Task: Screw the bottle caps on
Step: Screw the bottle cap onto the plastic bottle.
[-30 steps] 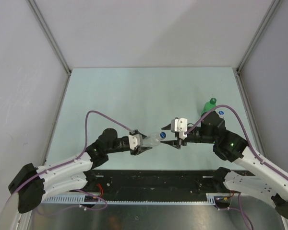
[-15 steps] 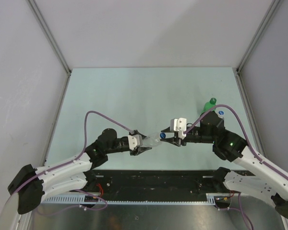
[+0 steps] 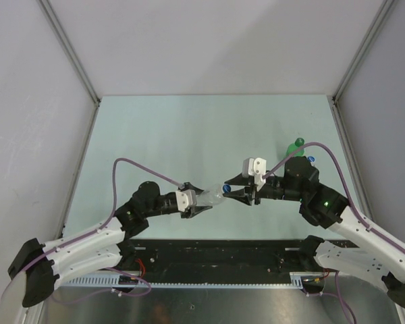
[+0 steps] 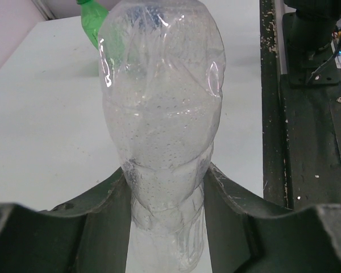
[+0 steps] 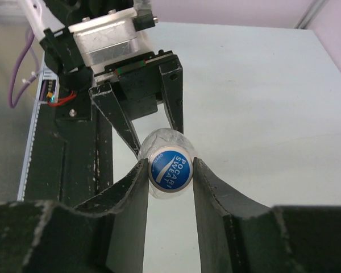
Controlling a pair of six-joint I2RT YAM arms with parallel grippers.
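Note:
My left gripper (image 3: pixel 204 201) is shut on the clear unlabelled bottle (image 3: pixel 214 196) and holds it lying sideways above the table, neck toward the right arm. In the left wrist view the bottle (image 4: pixel 162 114) sits between the jaws at its base. My right gripper (image 3: pixel 229 192) is shut on a white cap with a blue printed top (image 5: pixel 170 169). The cap sits at the bottle's neck end, in line with the bottle body (image 5: pixel 166 138) behind it. The green bottle (image 3: pixel 293 148), green cap on, stands at the right. Only the blue-topped cap (image 3: pixel 311 160) of the third bottle shows.
The green bottle (image 4: pixel 94 23) shows beyond the held bottle in the left wrist view. The black base rail (image 3: pixel 216 253) runs along the table's near edge. Grey walls enclose the table on three sides.
My right gripper has shut on the cap at the neck of the clear bottle. My left arm has risen slightly with the bottle.

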